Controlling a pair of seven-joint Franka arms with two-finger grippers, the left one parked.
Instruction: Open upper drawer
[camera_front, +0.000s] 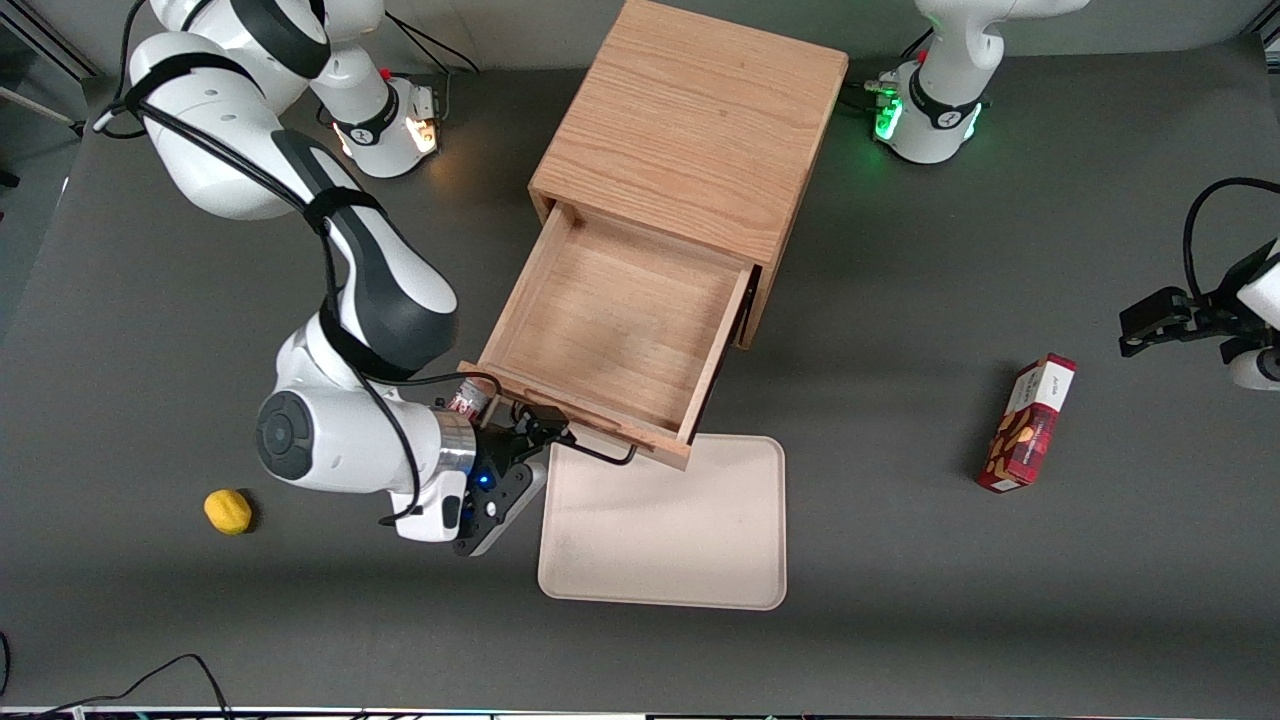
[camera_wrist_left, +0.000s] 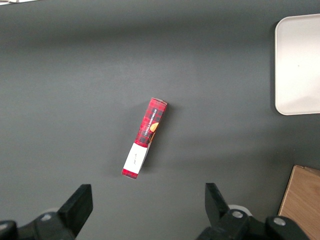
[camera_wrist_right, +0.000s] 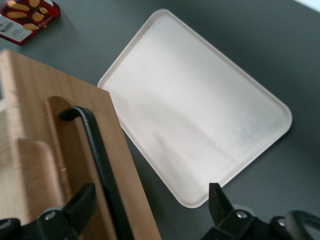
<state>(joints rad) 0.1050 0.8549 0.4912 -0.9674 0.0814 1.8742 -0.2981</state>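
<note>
The upper drawer (camera_front: 620, 320) of the oak cabinet (camera_front: 690, 120) stands pulled far out toward the front camera, and its box is empty. Its black wire handle (camera_front: 600, 455) sits on the drawer front, above the edge of the tray. My right gripper (camera_front: 540, 425) is at the working arm's end of that handle. In the right wrist view the gripper (camera_wrist_right: 150, 197) is open wide, with the black handle (camera_wrist_right: 97, 160) and the drawer front (camera_wrist_right: 60, 125) between its fingers, not clamped. The lower drawer is hidden under the upper one.
A cream tray (camera_front: 665, 530) lies on the table in front of the drawer, partly under its front; it also shows in the right wrist view (camera_wrist_right: 200, 110). A yellow lemon (camera_front: 228, 511) lies toward the working arm's end. A red snack box (camera_front: 1028, 424) lies toward the parked arm's end.
</note>
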